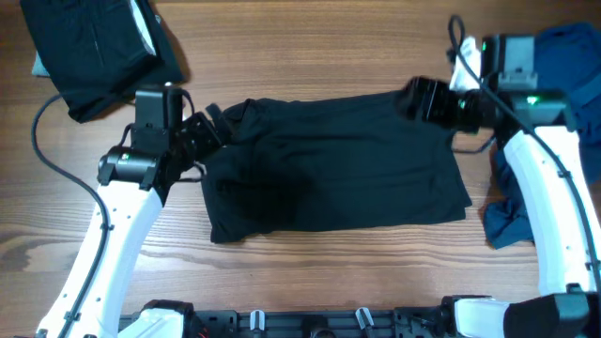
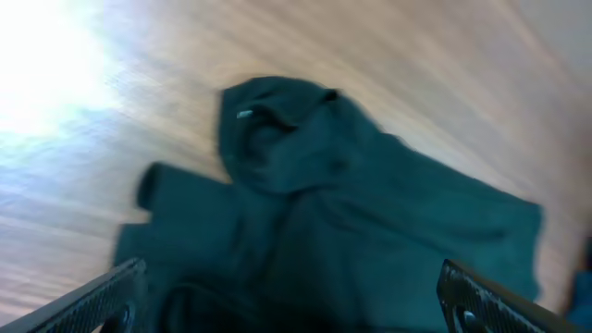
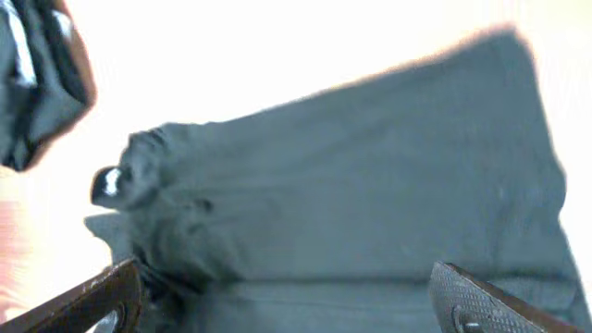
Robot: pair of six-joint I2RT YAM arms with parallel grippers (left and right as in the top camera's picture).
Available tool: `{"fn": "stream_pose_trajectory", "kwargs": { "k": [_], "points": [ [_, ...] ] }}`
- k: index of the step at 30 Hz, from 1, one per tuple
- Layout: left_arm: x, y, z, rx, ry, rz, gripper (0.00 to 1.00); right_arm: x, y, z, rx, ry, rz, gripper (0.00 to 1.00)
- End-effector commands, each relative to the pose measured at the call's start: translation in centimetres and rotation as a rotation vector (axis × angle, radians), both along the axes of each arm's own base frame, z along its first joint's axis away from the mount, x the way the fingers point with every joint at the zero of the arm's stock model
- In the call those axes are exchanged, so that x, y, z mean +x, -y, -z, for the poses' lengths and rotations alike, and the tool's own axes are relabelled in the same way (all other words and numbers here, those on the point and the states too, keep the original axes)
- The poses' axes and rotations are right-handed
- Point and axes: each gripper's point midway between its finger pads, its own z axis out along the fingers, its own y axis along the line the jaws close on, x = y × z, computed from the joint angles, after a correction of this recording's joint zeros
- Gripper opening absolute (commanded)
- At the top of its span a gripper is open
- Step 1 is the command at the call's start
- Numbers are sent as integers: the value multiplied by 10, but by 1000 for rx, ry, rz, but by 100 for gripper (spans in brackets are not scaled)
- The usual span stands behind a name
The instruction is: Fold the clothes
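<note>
A plain black shirt [image 1: 338, 164] lies spread in a rough rectangle at the middle of the table, one of the clothes here. My left gripper [image 1: 208, 130] hovers over its left end, near a bunched fold. In the left wrist view the gripper [image 2: 291, 310] is open, both fingers [image 2: 102, 296] wide apart above the shirt [image 2: 351, 213], gripping nothing. My right gripper [image 1: 420, 99] is at the shirt's far right corner. It too is open [image 3: 287, 305], with fingers [image 3: 490, 301] spread over the flat cloth [image 3: 351, 185].
A folded black garment [image 1: 94, 47] sits at the far left corner. Dark blue clothes [image 1: 512, 216] are heaped at the right edge beside my right arm, with more blue fabric [image 1: 573, 47] at the far right corner. Bare wood shows along the front.
</note>
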Motion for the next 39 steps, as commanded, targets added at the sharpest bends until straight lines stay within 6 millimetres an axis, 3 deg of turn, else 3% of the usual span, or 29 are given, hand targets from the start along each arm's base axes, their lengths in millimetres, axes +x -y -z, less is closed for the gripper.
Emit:
{"fn": "stream_pose_trajectory", "kwargs": {
  "k": [1, 7, 9, 13, 17, 19, 22, 29, 35, 39],
  "points": [
    [16, 34, -26, -96, 34, 81, 98, 29, 16, -12, -105, 12, 24, 100],
    [41, 56, -30, -118, 33, 125, 98, 72, 26, 6, -166, -59, -15, 100],
    [54, 59, -19, -127, 23, 111, 99, 92, 28, 18, -186, -60, -22, 100],
    [78, 66, 7, -138, 19, 115, 99, 114, 37, 40, -218, -69, -1, 100],
    [92, 68, 37, -128, -10, 110, 99, 121, 48, 57, -219, -96, 37, 100],
    [103, 59, 56, -51, -6, 95, 98, 123, 61, 64, -225, -110, 59, 100],
    [115, 58, 62, 17, 50, 162, 96, 126, 70, 71, -222, -120, 77, 100],
    [111, 58, 88, 25, -23, 158, 92, 128, 72, 83, -216, -139, 76, 100],
    [94, 54, 117, 45, -134, 169, 92, 128, 71, 101, -215, -179, 71, 100],
    [87, 53, 121, 64, -161, 192, 92, 127, 71, 111, -215, -202, 69, 100]
  ]
}}
